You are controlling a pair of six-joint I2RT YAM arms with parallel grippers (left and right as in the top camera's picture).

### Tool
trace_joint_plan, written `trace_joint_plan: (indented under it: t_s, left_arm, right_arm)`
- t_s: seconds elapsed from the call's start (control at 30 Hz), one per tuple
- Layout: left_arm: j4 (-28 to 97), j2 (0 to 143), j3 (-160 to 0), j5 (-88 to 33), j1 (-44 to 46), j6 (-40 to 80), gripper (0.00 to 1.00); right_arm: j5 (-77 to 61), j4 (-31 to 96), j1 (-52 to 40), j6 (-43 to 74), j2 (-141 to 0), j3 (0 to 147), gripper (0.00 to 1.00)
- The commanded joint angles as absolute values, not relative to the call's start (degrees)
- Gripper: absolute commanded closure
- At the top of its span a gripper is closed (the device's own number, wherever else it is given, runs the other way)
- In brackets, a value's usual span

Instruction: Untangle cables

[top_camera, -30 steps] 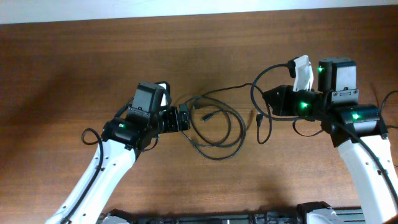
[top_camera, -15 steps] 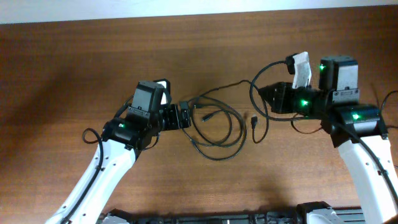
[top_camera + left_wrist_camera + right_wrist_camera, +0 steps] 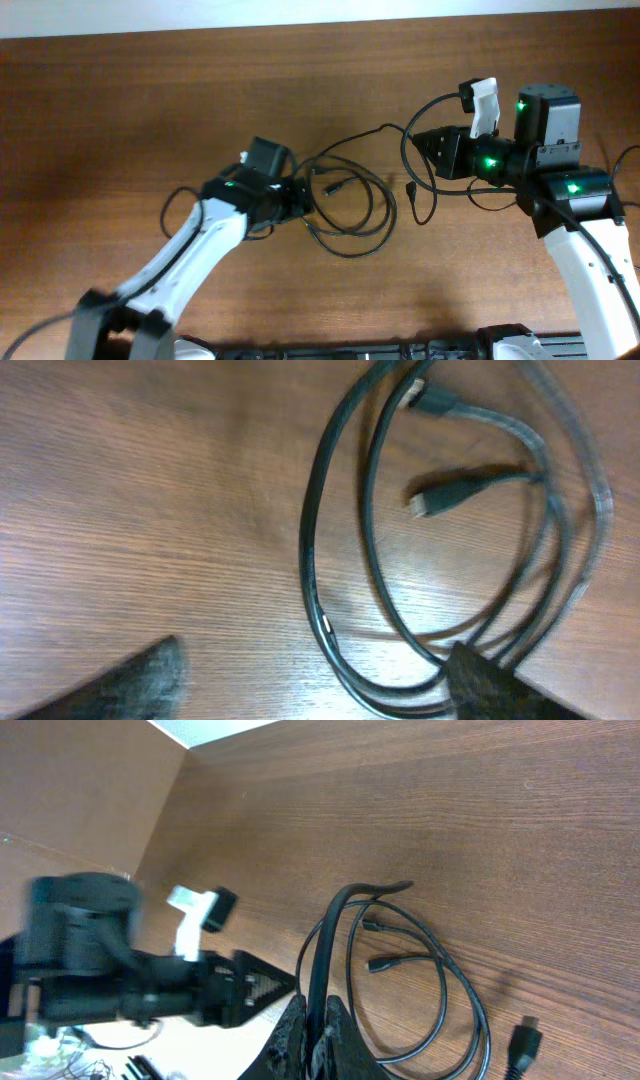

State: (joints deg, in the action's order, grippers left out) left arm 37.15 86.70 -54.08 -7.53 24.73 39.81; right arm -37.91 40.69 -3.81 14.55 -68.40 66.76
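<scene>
Cables (image 3: 345,210): black loops lying on the brown table (image 3: 130,110), between the 2 arms.
Left hand (image 3: 292,196): fingers spread wide, holding nothing, at the left edge of the loops.
Right hand (image 3: 315,1020): pinched tight on 1 cable that rises up from the table.

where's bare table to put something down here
The wide bare table left of and beyond the left arm is free, as is the far strip behind the cables and the near patch between the arms. Crowded: the middle, where the loops lie between the left gripper and right gripper.
</scene>
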Motion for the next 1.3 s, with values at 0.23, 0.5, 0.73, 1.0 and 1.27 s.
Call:
trace_joint_plan:
  t_s: [0.23,0.5,0.73,1.0,1.27]
  left_arm:
    - [32.8,97.3,-53.5,-7.5,30.6,46.4,0.99]
    - [35.7,90.6,-55.8,-3.0,21.7,33.2,1.0]
    - [33.3,83.1,-55.8,-3.0,14.0,33.1,1.0]
    - [28.6,82.9,-55.8,-12.3,14.3,24.7,1.0]
    - [22.2,81.0,-58.0,-26.9,14.3,12.1,1.0]
  right_arm:
    - [-38.3,41.6,-4.1,13.8,-67.4,67.5,0.96]
    - [-9.0,56.4,-4.1,20.1,-67.4,67.5,0.96]
    - [-6.2,69.0,-4.1,26.0,-68.8,67.5,0.78]
    - [-8.4,68.0,-4.1,26.0,-73.5,67.5,0.4]
    - [-13.9,61.6,-4.1,25.0,-80.1,67.5,0.39]
